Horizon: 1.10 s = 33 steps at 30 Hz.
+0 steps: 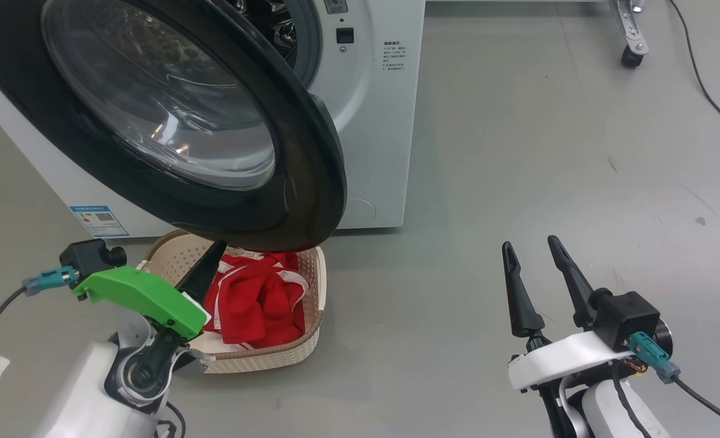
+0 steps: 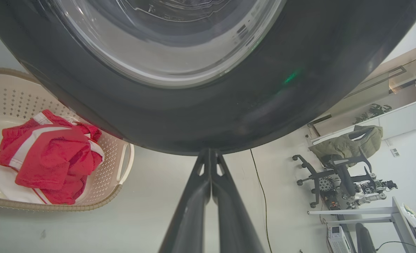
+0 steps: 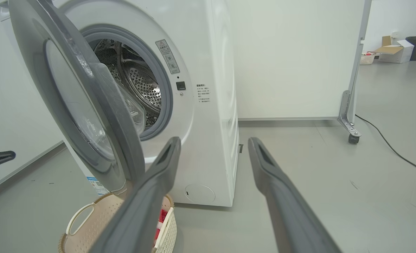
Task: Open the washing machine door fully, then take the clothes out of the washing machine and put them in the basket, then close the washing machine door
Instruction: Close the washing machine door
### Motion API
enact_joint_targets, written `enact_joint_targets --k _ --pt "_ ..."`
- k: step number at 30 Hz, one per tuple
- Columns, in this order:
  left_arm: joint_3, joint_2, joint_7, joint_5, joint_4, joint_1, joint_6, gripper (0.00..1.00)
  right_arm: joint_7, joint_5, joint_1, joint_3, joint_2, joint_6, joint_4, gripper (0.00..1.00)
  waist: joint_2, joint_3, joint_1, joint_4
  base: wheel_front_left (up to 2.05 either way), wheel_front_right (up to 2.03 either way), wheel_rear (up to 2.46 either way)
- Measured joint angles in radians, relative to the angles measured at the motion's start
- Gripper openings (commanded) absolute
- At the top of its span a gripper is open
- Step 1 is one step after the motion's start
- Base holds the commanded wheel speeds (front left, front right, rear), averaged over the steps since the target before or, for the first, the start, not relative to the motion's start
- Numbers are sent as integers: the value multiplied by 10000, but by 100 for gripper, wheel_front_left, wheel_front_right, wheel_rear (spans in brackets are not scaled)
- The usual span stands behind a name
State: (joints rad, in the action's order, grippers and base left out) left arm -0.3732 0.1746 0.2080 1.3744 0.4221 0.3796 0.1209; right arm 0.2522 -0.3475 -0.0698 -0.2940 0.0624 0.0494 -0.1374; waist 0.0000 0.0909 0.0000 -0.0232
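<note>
Red clothes [image 1: 256, 304] lie bunched in the cream basket [image 1: 262, 360], which sits on the floor at the foot of the washing machine [image 1: 378, 121], partly under the swung-out washing machine door [image 1: 317, 182]. Your left gripper [image 1: 216, 246] is pinched fully together and empty, its tips at the door's lower black rim. Your right gripper [image 1: 530, 243] stands spread wide above the floor to the machine's right — nothing held.
</note>
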Motion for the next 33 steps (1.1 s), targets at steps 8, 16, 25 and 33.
enact_joint_targets --k 8,16,25,33 --pt "-393 642 -1551 -1657 -1129 -666 0 0 0 69 34 -19 -6 13 38 100 0 -180 0 244 0 0 0" --pt "-663 1114 -3235 -3166 -1542 -1331 2 0 0 71 238 21 -6 56 25 100 0 -425 0 359 0 0 0" --pt "-744 1538 -4660 -4861 -1578 -1982 27 0 0 155 357 -19 -10 109 29 100 0 -560 0 432 0 0 0" --pt "-642 1730 -4656 -6272 -1651 -2356 -433 100 0 157 386 -35 -12 113 31 100 0 -556 0 486 0 0 0"
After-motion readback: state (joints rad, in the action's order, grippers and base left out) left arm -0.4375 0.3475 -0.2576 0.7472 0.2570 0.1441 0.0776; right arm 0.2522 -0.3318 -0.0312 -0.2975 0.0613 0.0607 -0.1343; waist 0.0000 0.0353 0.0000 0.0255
